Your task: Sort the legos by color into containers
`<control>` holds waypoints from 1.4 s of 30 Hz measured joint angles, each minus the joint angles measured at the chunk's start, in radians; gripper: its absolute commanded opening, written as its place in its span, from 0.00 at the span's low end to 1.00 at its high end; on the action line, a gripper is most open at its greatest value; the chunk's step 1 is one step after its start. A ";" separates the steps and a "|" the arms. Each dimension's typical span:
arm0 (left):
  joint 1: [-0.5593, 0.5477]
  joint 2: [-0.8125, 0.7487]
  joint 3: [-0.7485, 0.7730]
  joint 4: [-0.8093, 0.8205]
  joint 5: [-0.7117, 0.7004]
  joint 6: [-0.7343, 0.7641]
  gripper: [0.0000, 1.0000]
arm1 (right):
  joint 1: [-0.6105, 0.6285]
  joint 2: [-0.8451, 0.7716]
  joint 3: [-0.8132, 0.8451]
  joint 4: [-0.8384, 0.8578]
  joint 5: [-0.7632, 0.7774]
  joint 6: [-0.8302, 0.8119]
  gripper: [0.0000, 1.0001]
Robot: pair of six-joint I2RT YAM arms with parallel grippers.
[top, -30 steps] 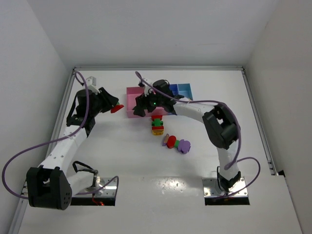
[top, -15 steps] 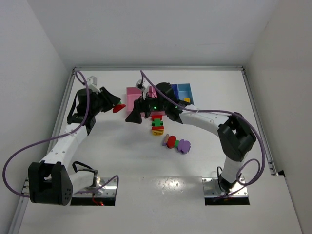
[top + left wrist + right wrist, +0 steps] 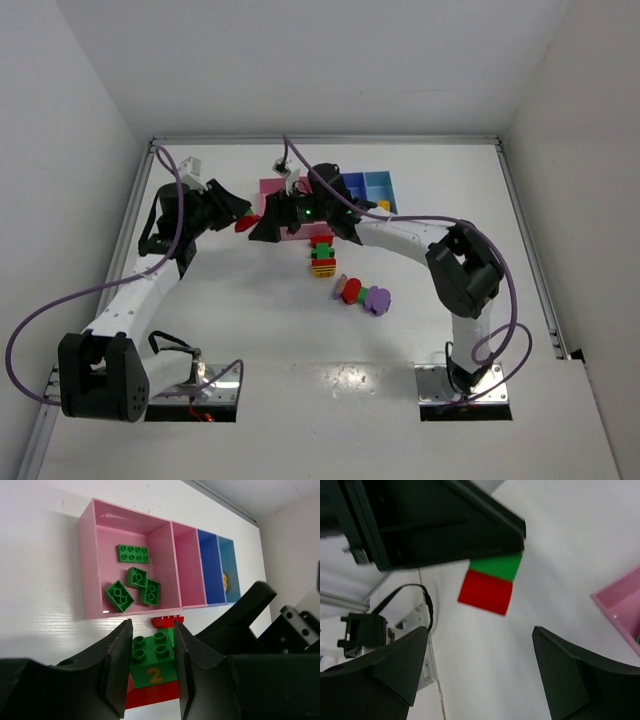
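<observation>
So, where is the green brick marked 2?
Left wrist view: the green brick is held in the left end effector, atop a red brick, near the wide pink bin.

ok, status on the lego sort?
Left gripper shut on green-red clump. Right gripper open, facing it, no contact. Four green bricks in wide pink bin; two more clumps unsorted. Right arm reaches across bin row.

The top external view looks down from above and behind the robot, far off, over the whole worktop (image 3: 270,330). The left wrist view peers close past the left end effector (image 3: 152,635) into the wide pink bin (image 3: 107,535). The right wrist view faces that end effector from nearby, sharing its red-and-green lego clump (image 3: 491,582) and the bin's corner.
</observation>
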 measured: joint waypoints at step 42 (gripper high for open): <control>-0.135 0.099 0.120 -0.003 -0.098 0.110 0.00 | -0.142 -0.284 -0.198 -0.044 0.139 -0.177 0.00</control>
